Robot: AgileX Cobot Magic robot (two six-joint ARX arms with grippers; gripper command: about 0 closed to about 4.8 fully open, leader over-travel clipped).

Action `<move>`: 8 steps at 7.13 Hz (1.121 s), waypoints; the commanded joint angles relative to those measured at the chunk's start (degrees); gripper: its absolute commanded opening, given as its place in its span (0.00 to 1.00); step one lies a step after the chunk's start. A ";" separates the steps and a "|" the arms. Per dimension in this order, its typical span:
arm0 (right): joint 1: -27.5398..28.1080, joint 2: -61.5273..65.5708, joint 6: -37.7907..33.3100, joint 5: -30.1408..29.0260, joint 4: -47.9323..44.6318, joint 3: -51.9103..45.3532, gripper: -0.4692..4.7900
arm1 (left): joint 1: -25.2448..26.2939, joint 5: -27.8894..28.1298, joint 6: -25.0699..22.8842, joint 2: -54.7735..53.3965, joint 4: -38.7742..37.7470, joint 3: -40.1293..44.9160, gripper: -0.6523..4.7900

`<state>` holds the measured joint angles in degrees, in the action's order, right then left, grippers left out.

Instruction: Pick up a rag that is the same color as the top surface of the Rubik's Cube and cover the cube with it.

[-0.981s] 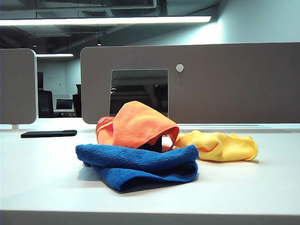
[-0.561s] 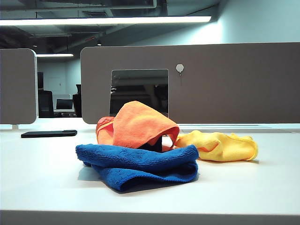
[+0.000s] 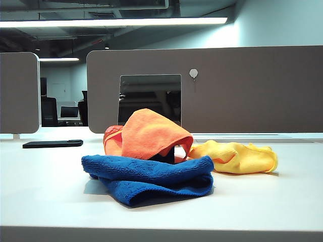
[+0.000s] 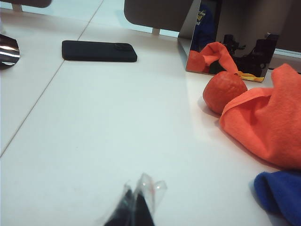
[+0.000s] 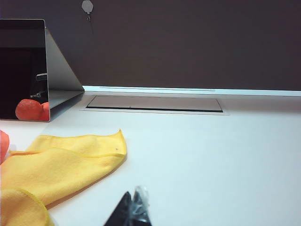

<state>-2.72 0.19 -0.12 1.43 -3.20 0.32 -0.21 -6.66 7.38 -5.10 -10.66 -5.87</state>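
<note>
- Left gripper (image 4: 136, 207): tips together, empty, low over the bare table (image 4: 94, 132).
- Orange rag (image 4: 268, 117): ahead and off to one side of that gripper; soft, fuzzy, draped in a mound. Judged nearer the left arm.
- Cube (image 3: 166, 155): only a dark bit shows under the rag's hem.
- Right gripper (image 5: 134, 212): looks closed, empty, beside the yellow cloth (image 5: 56, 165).
- Blue cloth (image 3: 151, 176): nubbly, folded, just beside the rag.
</note>
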 commanded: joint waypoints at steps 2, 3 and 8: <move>-0.04 -0.07 -0.20 -0.15 -1.33 -0.04 0.08 | -0.09 -2.19 0.13 0.02 4.70 4.98 0.11; -0.07 -0.07 -0.20 -0.17 -1.33 -0.04 0.08 | -0.09 -1.01 -0.55 0.02 2.86 5.22 0.11; -0.09 -0.07 -0.31 -0.57 -0.92 -0.04 0.08 | -0.11 -5.16 -17.84 -0.02 2.71 5.22 0.11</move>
<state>-2.79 0.19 -0.21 1.26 -3.53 0.32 -0.23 -11.14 -10.15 -5.10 -9.04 -0.54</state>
